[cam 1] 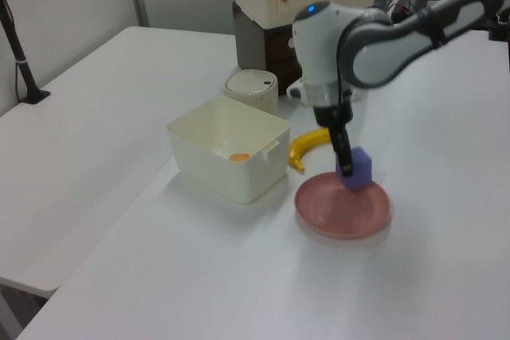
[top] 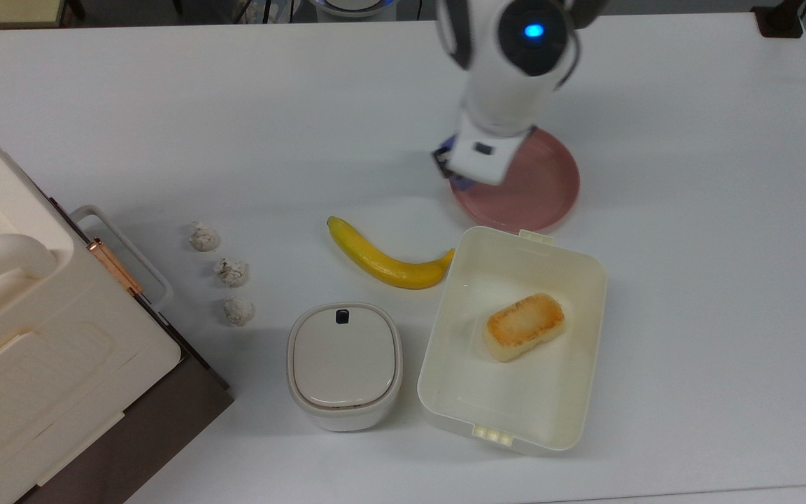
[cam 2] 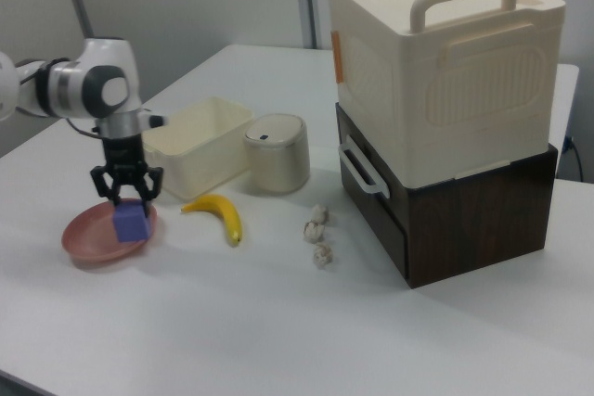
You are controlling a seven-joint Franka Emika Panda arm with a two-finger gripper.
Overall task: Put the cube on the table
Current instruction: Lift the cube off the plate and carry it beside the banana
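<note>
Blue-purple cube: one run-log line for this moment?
phase: carry | end effector: shut on small blue-purple matte cube | cube: lifted above round pink plate | white table: not reached
</note>
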